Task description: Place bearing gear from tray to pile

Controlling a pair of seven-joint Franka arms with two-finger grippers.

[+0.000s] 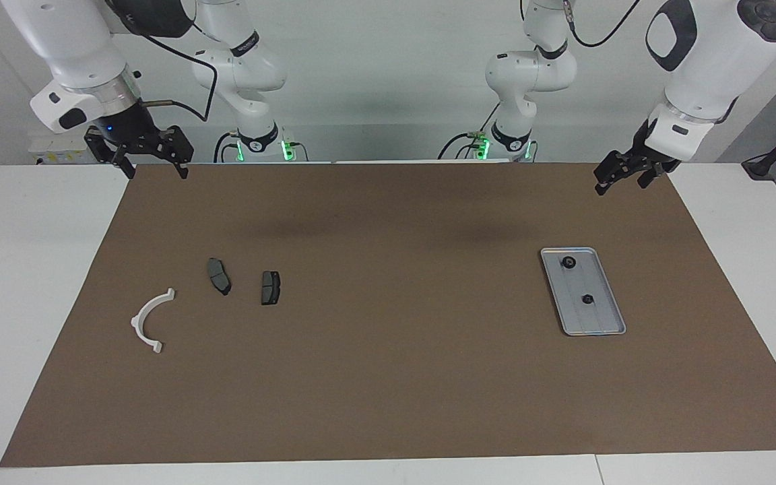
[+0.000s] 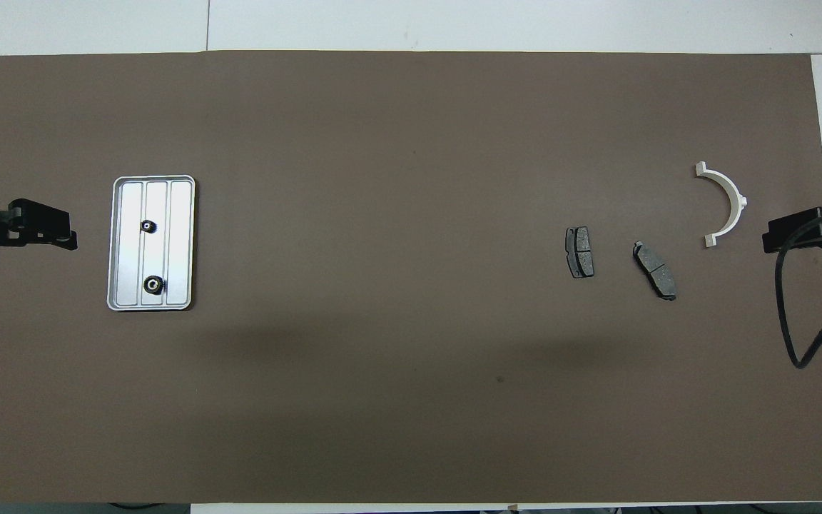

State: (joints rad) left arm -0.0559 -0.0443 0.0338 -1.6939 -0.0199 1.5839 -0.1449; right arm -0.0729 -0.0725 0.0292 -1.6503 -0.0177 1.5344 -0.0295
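Bearing gears (image 1: 568, 263) (image 1: 587, 299), two small black toothed rings with pale centres, in ridged silver tray (image 1: 609, 322), both grippers' jaws released

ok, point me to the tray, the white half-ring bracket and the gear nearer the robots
tray (image 2: 177, 214): overhead view, bare ridged floor beside the gears.
white half-ring bracket (image 2: 733, 198): overhead view, middle of the arc.
gear nearer the robots (image 2: 153, 285): overhead view, centre of the gear, in the tray.

White tabletop (image 1: 24, 283) covered across most of its width by a brown mat (image 1: 388, 377), set before a plain pale wall (image 1: 388, 74), lit evenly from above, with soft shadows falling on the mat's half nearer that wall.
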